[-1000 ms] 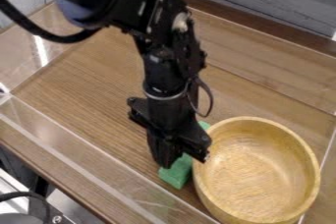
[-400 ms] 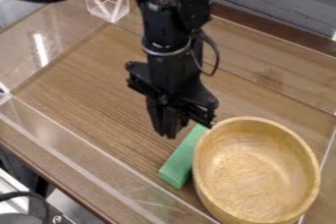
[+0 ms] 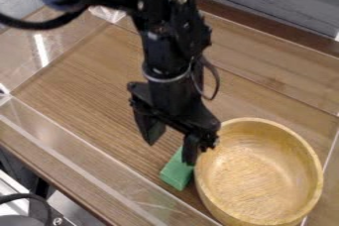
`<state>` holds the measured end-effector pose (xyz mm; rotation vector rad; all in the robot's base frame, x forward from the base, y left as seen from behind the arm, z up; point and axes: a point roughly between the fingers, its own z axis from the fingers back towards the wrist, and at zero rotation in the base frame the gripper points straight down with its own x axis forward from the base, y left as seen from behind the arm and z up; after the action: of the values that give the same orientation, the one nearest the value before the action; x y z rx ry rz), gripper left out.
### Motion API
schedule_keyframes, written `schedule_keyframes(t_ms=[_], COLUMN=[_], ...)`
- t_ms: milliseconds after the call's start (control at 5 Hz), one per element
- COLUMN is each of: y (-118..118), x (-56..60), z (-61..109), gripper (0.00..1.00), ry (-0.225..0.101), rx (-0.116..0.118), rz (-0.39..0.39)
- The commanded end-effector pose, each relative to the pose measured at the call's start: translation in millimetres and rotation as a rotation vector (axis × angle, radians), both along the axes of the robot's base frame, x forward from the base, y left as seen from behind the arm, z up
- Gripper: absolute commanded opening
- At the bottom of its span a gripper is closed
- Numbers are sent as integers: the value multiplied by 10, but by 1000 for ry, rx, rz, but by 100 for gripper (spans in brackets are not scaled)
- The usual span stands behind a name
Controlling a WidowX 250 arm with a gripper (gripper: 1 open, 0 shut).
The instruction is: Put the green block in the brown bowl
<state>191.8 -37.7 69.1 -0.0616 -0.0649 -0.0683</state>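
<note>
bright green block (image 3: 176,170), tan-brown grained wooden bowl (image 3: 259,171), black tool (image 3: 173,143), wood-grain brown table (image 3: 93,81)

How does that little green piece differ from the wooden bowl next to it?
The green block is flat, straight-edged and bright green; the brown bowl is round, hollow and tan with visible grain. The block is much smaller than the bowl. The block is partly hidden beneath the open end effector; the bowl sits in full view, with nothing visible inside. Both rest on the wooden table, close beside each other.
</note>
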Motion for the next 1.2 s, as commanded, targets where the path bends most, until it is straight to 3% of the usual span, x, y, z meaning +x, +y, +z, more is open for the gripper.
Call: schedule_keyframes(t_ms=[0,800,1000], y=[-55,-58,-47], x=[47,57,50], z=[-41,-363,-373], gripper=[100,100,0], ry=[-53,-73,-76], rx=[-15,-39,-42], rz=[-6,6,12])
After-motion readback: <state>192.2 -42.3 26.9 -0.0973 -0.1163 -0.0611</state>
